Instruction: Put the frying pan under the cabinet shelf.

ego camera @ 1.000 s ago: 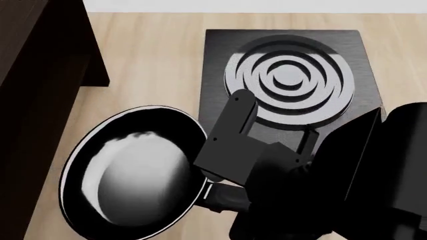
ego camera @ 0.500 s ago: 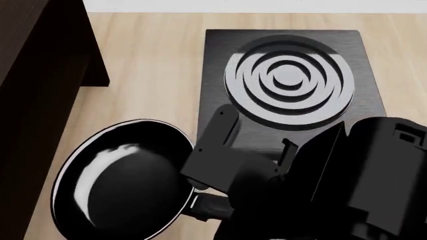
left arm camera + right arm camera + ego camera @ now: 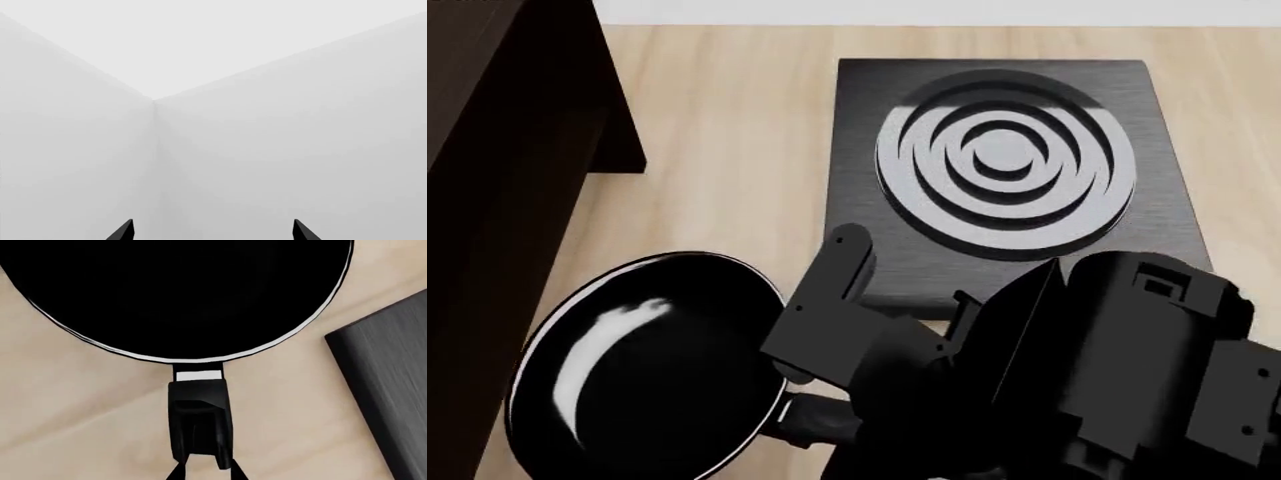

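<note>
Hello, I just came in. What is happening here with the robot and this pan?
The robot's right gripper is closed on the handle of the frying pan, over a light wooden surface. The pan sits between the dark cabinet shelf on its left and the square stove plate on its right, clear of the plate and not yet under the shelf. The left gripper is open, holds nothing, and faces only plain white walls.
</note>
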`<state>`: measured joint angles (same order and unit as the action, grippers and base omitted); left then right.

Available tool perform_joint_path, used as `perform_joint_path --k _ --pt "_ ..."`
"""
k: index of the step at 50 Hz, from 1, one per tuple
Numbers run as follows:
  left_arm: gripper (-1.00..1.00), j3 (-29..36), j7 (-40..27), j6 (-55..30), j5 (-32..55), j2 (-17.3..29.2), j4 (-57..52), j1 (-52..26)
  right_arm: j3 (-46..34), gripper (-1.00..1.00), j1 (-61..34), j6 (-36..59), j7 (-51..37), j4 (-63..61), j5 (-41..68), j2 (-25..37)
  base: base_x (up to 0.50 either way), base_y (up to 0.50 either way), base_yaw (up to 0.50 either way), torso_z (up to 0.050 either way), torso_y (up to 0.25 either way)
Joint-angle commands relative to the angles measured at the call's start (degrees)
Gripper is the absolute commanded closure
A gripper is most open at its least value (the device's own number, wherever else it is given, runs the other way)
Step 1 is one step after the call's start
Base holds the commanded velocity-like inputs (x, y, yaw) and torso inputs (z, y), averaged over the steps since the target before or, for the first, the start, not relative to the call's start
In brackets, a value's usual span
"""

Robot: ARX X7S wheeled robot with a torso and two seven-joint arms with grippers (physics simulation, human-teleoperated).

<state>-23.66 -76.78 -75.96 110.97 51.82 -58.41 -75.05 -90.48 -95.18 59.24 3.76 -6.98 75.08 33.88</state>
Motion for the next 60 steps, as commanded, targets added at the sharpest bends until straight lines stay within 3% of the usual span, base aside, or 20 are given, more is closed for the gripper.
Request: perform_joint_path --k 1,35,60 --pt "-1.00 1.0 -1.0 0.3 1.0 0.9 0.3 -1.1 1.4 1.00 0.7 -2.5 1.4 3.3 -2.9 -2.3 0.00 0.00 0.00 0.000 0.000" --pt "-1.00 0.0 -3.2 1.0 4.6 4.2 0.6 -0.8 1.8 1.00 4.6 -7.5 4.1 11.6 -5.7 -9.6 0.00 0.00 0.00 0.001 0.001" --pt "-1.00 -2.1 -3.4 1.0 6.6 6.9 1.2 0.3 0.9 1.00 8.4 -13.3 8.3 22.9 -10.3 -18.9 0.00 0.00 0.00 0.000 0.001"
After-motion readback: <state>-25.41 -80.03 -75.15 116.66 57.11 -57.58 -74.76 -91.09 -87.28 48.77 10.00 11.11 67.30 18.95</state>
